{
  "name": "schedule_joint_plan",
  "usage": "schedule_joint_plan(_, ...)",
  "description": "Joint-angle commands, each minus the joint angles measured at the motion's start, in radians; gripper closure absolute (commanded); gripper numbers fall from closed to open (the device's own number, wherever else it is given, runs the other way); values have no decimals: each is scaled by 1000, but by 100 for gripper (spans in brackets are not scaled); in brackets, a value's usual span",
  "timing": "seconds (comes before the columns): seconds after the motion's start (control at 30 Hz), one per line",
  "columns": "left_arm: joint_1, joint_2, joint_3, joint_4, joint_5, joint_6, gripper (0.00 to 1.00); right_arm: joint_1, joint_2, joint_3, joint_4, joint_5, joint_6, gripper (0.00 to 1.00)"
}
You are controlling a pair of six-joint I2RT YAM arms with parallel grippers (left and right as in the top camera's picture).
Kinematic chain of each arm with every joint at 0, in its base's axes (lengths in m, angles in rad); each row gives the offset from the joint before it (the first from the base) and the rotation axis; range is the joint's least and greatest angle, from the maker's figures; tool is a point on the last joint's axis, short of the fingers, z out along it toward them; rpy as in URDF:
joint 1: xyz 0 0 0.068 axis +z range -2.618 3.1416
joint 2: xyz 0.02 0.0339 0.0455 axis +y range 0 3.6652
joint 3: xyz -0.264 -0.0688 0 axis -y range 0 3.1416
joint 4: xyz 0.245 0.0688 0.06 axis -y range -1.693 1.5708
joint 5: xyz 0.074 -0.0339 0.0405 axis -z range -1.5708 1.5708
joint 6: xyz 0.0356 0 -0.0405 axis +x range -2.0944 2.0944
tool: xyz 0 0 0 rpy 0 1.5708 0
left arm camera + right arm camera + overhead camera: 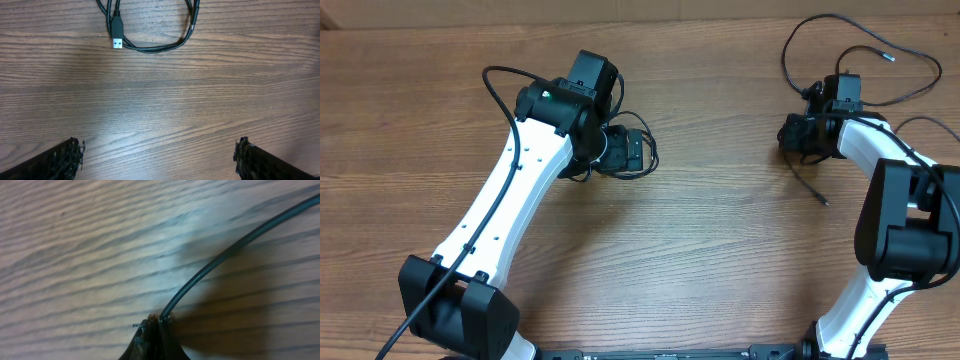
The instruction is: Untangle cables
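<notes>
Cables lie well apart: a thin cable (220,255) at the right, pinched in the tips of the right gripper (156,330); a looped USB cable (150,47) ahead of the left gripper (159,152), spread and empty. The pinch looks shallow, perhaps; a hard pull could slip it.

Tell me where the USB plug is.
In the left wrist view, the USB plug lies at upper left on the wooden table, at the end of a looped black cable, ahead of the open left gripper and untouched by it.
</notes>
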Motion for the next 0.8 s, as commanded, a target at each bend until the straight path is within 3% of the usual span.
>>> schedule_joint_plan(0.0, -2, 8, 1, -2, 8, 5, 0, 10, 21, 12, -34, -86, -58, 96)
schedule_joint_plan(0.27, -2, 8, 1, 5, 8, 5, 0, 12, -41, 12, -104, -214, -130, 96)
schedule_joint_plan(0.4, -2, 8, 1, 5, 8, 5, 1, 11, -55, 12, -156, -212, -181, 96)
schedule_joint_plan(0.77, -2, 8, 1, 9, 8, 5, 0, 11, -61, 16, -131, -139, -141, 96)
